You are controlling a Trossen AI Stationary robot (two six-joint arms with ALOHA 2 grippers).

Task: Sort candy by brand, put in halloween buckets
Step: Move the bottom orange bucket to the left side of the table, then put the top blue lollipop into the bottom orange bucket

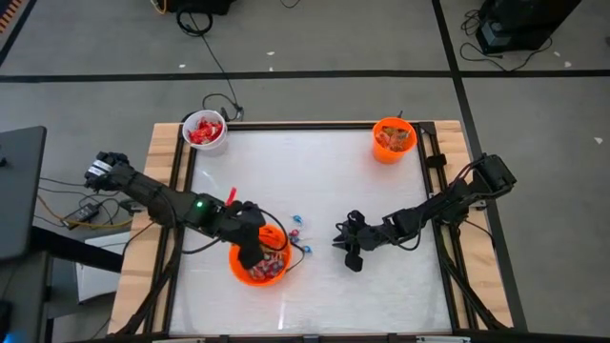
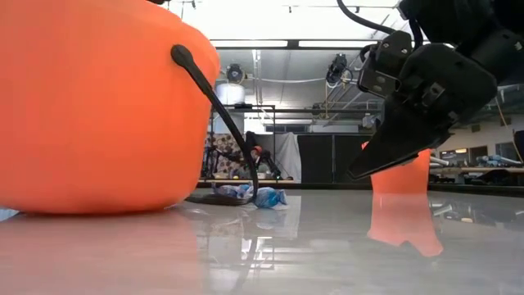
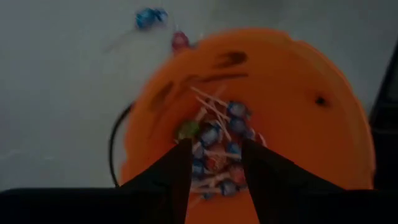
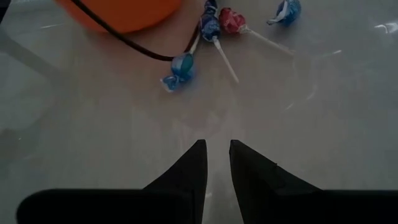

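The larger orange bucket (image 1: 234,265) stands near the table's front left, with several stick candies (image 3: 217,134) lying inside it. My left gripper (image 3: 216,155) hangs open above its mouth, pointing down, with nothing between the fingers. Loose candy (image 1: 297,227) lies on the table just right of that bucket: a blue-wrapped piece (image 4: 180,70) and lollipops (image 4: 231,20). My right gripper (image 4: 216,146) hovers low over the table to the right of them, slightly open and empty. The white bucket (image 1: 205,131) holds red packets at the far left; the small orange bucket (image 1: 393,139) is at the far right.
The big bucket's black handle (image 4: 124,37) lies folded down on the table beside the loose candy. The table is edged by black rails (image 1: 162,191). Bare white tabletop (image 1: 315,181) spreads across the middle and along the front.
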